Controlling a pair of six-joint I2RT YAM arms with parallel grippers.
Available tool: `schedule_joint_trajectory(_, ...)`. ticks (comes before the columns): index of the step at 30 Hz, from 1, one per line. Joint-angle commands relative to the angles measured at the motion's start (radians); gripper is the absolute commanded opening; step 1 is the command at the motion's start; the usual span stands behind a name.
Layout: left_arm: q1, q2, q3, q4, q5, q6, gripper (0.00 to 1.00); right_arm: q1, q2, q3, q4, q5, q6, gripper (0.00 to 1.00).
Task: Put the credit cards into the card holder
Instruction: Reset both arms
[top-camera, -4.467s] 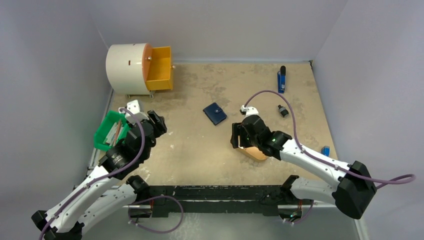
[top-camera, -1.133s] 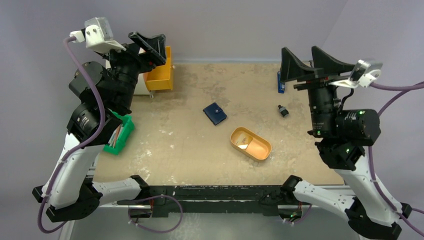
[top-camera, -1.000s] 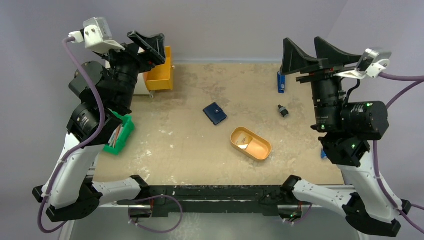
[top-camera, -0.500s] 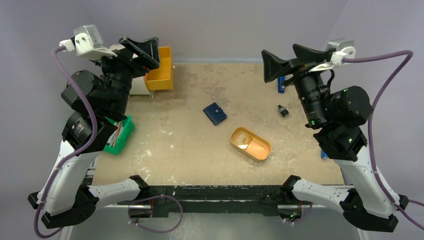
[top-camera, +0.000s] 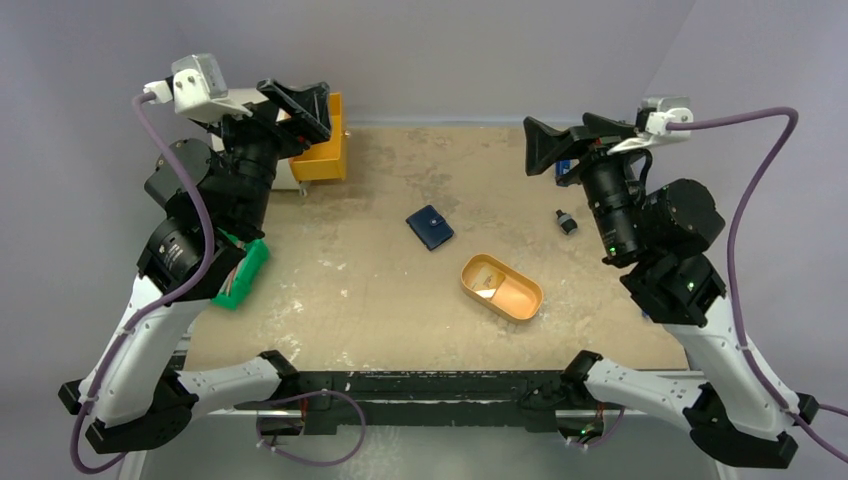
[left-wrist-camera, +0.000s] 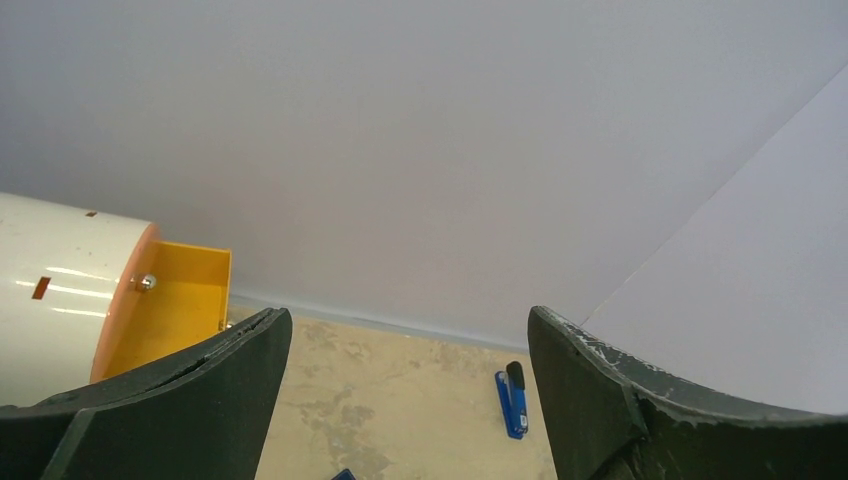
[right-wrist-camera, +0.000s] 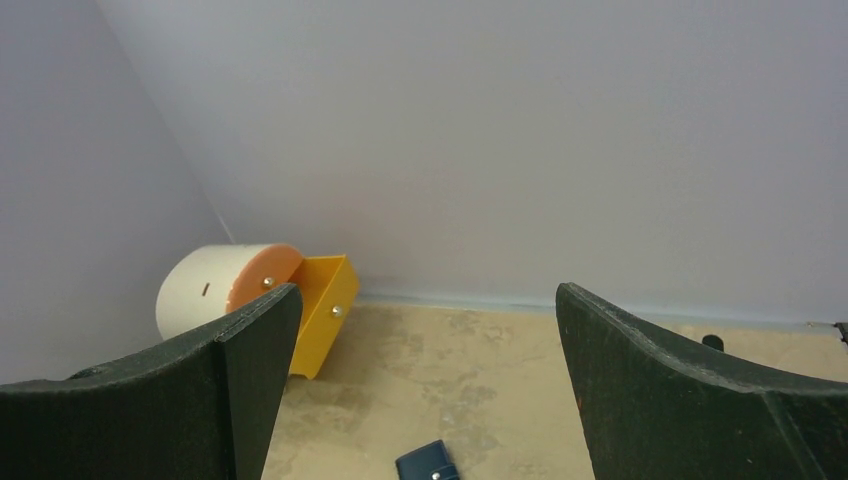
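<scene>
Jaws spread wide and empty, the left gripper (top-camera: 298, 108) hangs high over the far-left corner, the right gripper (top-camera: 560, 145) over the far right. Down on the scuffed tan tabletop (top-camera: 380, 290), boxed in by pale grey walls (top-camera: 450, 50), the navy card holder (top-camera: 430, 227) lies closed mid-table. Nearby, what looks like a credit card (top-camera: 487, 291) rests in the orange oval tray (top-camera: 520, 300).

- The tan counter (top-camera: 380, 300) looks rough and matt, mottled with pale scuffs.
- The small navy-blue folding card holder (top-camera: 430, 227) looks matt and leather-like, with a small metal-looking snap.
- The orange oval plastic tray (top-camera: 522, 298) is smooth and faintly glossy.
- The white plastic drum (left-wrist-camera: 60, 300) is glossy, with streaked highlights.
</scene>
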Motion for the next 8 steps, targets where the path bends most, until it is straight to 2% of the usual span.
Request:
schedule_joint_trajectory(1, 0.002, -0.009, 0.005, 0.037, 0.014, -0.024, 0.88, 0.001, -0.034, 0.026, 0.052, 0.038, 0.015, 0.99)
schedule_joint_trajectory(8, 0.003, 0.002, 0.024, -0.003, -0.012, -0.033, 0.88, 0.001, -0.032, 0.025, 0.057, 0.038, 0.01, 0.99)
